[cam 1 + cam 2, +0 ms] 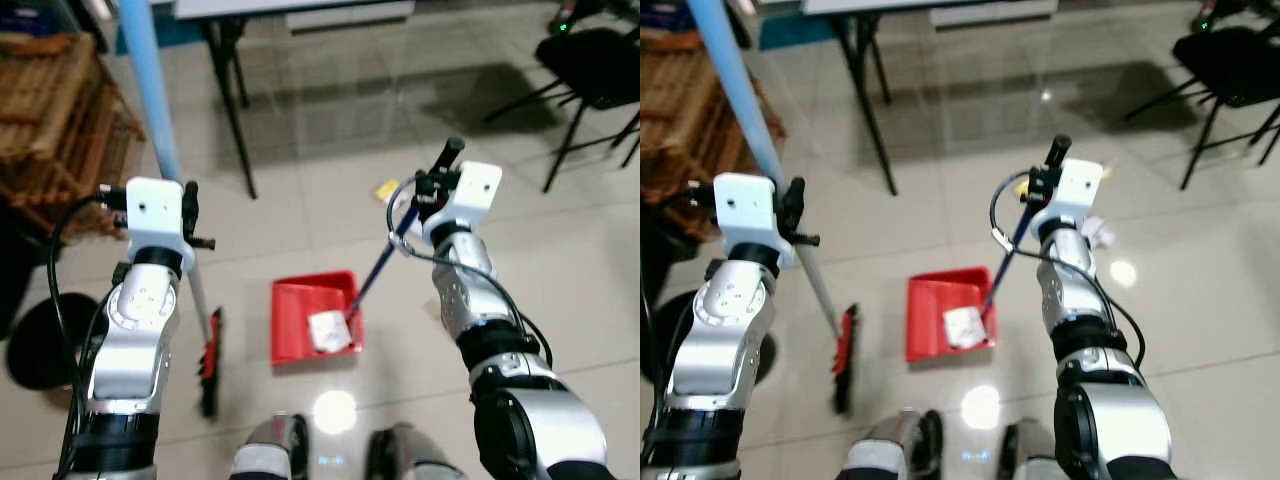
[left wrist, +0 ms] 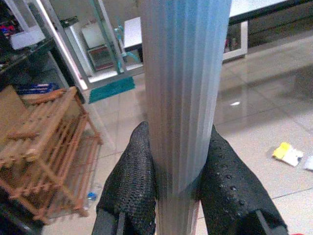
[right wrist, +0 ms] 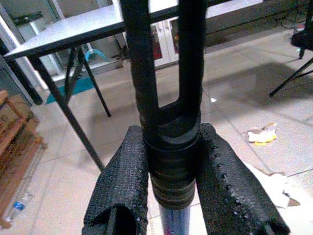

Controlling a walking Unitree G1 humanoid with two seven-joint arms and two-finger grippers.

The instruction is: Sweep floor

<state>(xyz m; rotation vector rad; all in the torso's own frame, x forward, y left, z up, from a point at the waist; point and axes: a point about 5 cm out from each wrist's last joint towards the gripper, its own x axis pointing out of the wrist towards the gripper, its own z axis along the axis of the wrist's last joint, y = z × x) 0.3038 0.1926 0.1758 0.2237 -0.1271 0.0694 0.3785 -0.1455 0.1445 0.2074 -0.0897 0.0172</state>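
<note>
Left end effector (image 1: 188, 215) clenches the pale-blue ribbed broom pole (image 2: 183, 98); right end effector (image 3: 171, 181) grips the red plastic dustpan's (image 1: 300, 320) black handle (image 3: 164, 73). Crumpled white paper (image 1: 328, 330) lies collected; next, sweep the yellow scrap (image 1: 386, 190) beyond the right end effector.

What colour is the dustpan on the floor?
The dustpan is red, with a crumpled white scrap lying in it. It shows best in the left eye view.

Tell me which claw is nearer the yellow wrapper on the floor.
Right. The right claw, shut on the dustpan handle, sits beside the yellow wrapper. The left claw, shut on the broom pole, is across the floor from it.
</note>
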